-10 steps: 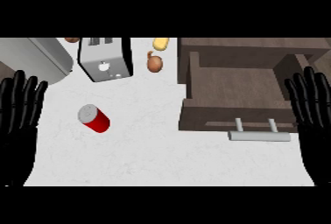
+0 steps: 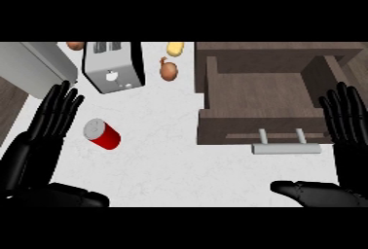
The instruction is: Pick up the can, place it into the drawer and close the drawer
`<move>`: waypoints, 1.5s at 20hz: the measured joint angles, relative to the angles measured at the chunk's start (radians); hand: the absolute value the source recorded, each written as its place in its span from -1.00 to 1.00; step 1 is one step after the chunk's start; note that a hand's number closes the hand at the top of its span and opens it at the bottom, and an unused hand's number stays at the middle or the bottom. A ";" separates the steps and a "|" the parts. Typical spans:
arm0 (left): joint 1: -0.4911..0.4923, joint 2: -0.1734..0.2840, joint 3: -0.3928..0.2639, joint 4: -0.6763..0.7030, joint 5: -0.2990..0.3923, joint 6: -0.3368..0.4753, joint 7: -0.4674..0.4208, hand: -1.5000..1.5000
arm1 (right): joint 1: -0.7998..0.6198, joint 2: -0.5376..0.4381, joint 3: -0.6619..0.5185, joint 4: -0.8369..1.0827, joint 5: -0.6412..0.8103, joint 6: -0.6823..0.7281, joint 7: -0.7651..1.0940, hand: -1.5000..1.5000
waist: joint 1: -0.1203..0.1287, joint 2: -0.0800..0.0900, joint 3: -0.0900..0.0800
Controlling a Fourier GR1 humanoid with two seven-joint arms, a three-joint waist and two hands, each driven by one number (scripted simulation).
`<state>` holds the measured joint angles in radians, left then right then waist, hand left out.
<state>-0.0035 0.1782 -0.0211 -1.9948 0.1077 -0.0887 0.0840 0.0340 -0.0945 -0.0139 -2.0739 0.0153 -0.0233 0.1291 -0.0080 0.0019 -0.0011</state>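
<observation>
A red can [image 2: 104, 134] with a grey lid stands upright on the white counter [image 2: 179, 165], left of centre. My left hand [image 2: 46, 124] stands open just left of the can, fingers straight and pointing up, not touching it. The brown drawer [image 2: 262, 99] is pulled open at the upper right, its inside bare, with a grey bar handle [image 2: 286, 147] on its front. My right hand [image 2: 348, 129] is open at the right edge beside the drawer, its thumb [image 2: 302, 188] stretched out low.
A silver toaster [image 2: 111, 65] stands at the back left, with a grey appliance [image 2: 32, 65] beside it. An onion [image 2: 169, 71] and a yellow item [image 2: 175, 48] lie between toaster and drawer. The counter's left edge runs under my left hand.
Both thumbs have come into view and the left hand has moved inward; it is now closer to the can. The can and drawer have not moved.
</observation>
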 measured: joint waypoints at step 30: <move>-0.077 -0.009 0.136 0.175 0.022 -0.054 0.159 -1.00 | 0.196 0.006 -0.149 -0.006 -0.085 0.136 -0.041 -1.00 | 0.005 -0.002 0.001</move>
<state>-0.0803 0.1693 0.1146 -1.8194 0.1298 -0.1430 0.2430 0.2301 -0.0885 -0.1626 -2.0800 -0.0701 0.1126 0.0878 -0.0032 -0.0003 0.0000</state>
